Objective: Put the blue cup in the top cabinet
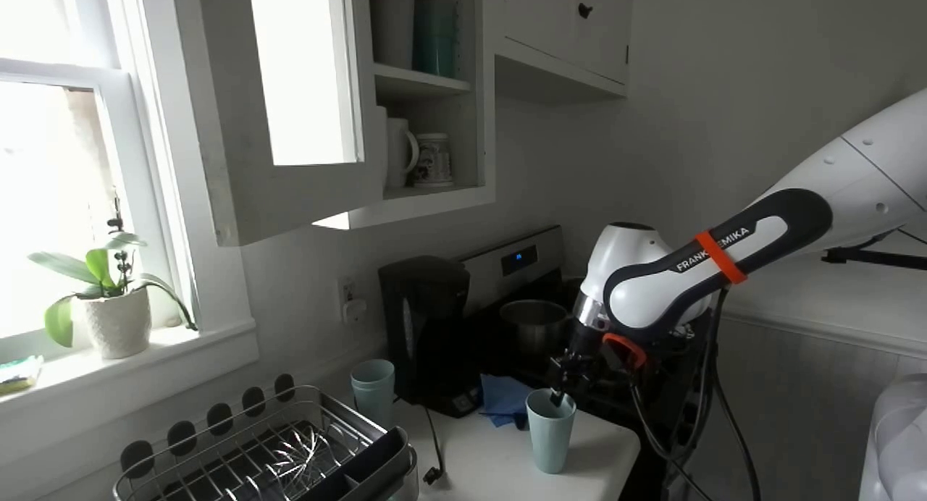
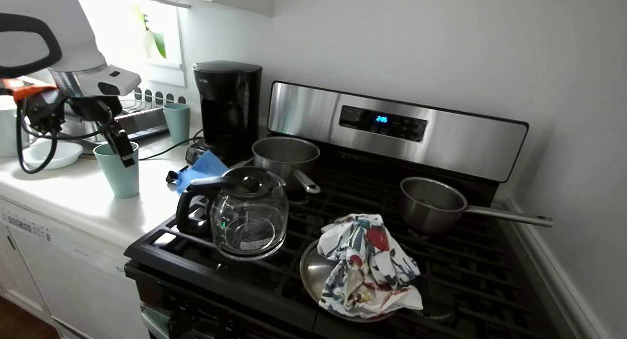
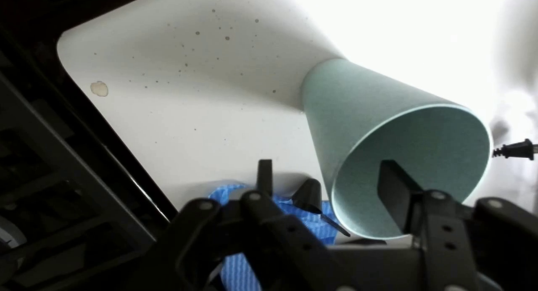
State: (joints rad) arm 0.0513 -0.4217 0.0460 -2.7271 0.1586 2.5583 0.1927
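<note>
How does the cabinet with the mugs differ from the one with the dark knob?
The mug cabinet stands open; the knobbed cabinet is shut. The mug cabinet shows a shelf and mugs; the knobbed cabinet hides its inside. The mug cabinet reaches lower than the knobbed cabinet. Both are white wall cabinets.

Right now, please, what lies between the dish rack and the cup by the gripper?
In an exterior view, a black cord and plug lie on the counter between dish rack and blue cup.

In an exterior view, the top cabinet (image 1: 487,124) is cut off above, the dish rack (image 1: 355,420) below.
</note>
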